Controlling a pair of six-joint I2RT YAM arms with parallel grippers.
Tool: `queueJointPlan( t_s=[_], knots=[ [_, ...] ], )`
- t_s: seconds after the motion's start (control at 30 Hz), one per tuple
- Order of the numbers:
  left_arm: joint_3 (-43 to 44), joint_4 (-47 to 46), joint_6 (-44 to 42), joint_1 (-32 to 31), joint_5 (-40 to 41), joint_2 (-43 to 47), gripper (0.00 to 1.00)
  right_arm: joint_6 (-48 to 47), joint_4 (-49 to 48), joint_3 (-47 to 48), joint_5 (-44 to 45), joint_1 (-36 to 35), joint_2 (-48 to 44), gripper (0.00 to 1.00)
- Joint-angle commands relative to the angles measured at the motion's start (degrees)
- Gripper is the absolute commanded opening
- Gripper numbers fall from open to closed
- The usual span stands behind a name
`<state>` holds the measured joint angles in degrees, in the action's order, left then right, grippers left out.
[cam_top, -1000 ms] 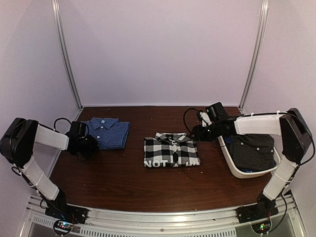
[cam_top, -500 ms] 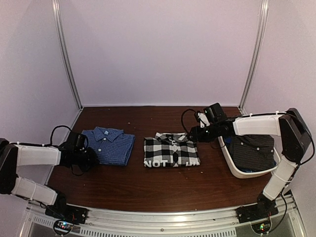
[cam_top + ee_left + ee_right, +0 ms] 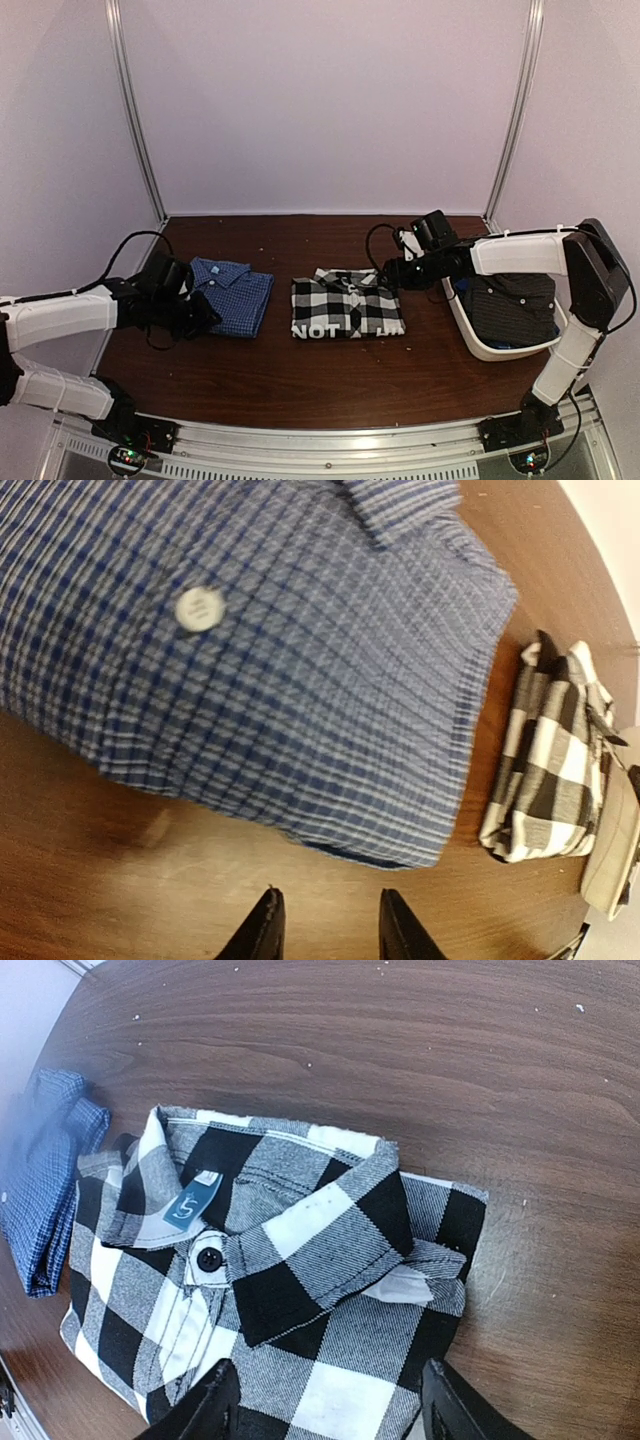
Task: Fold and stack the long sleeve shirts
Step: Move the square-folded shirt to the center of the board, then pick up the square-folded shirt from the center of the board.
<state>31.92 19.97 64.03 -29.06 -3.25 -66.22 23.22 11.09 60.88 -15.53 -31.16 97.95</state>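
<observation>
The black-and-white checked shirt (image 3: pixel 347 305) lies folded at the table's middle, collar up; it also shows in the right wrist view (image 3: pixel 300 1290) and the left wrist view (image 3: pixel 545 770). The dark blue patterned shirt (image 3: pixel 235 292) lies folded to its left and fills the left wrist view (image 3: pixel 260 650). The dark charcoal dotted shirt (image 3: pixel 515 305) lies in the white basket (image 3: pixel 468 335). My left gripper (image 3: pixel 205 312) (image 3: pixel 325 925) is open and empty, low over the table at the blue shirt's near edge. My right gripper (image 3: pixel 390 275) (image 3: pixel 330 1410) is open wide over the checked shirt's collar end.
The white basket stands at the right side of the brown wooden table (image 3: pixel 300 380). Purple walls and two metal posts close the back and sides. The blue shirt's edge shows at the left of the right wrist view (image 3: pixel 45 1180).
My left arm has stretched rightward and upward. The blue shirt has shifted right and nearer, toward the checked shirt. My left gripper went from its left edge to its near edge. The right arm barely moved.
</observation>
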Motion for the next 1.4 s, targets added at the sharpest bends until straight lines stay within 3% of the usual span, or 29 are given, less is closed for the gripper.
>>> queueJointPlan(
  t_s=[0.0, 0.23, 0.6, 1.17, 1.37],
  knots=[
    [8.5, 2.1, -5.3, -3.8, 2.2, -1.4, 0.36, -1.0, 1.7, -0.8, 2.2, -0.4, -0.4, 0.66],
    [19.4, -3.7, -13.6, -5.1, -5.1, -15.2, 0.43, -0.6, 2.5, -3.3, 3.8, -0.4, -1.0, 0.71],
    [32.6, -6.8, -18.3, -8.1, -14.1, -36.2, 0.5, 0.9, 0.1, -6.9, 4.0, -0.3, 0.1, 0.73],
    [38.0, -8.6, -19.3, -9.1, -17.9, -47.6, 0.5, 2.9, -4.4, -6.1, 3.5, -0.1, 5.1, 0.68],
    [40.3, -8.6, -18.9, -10.1, -18.7, -50.6, 0.41, 3.7, -5.8, -6.0, 1.4, -0.3, 6.5, 0.61]
  ],
)
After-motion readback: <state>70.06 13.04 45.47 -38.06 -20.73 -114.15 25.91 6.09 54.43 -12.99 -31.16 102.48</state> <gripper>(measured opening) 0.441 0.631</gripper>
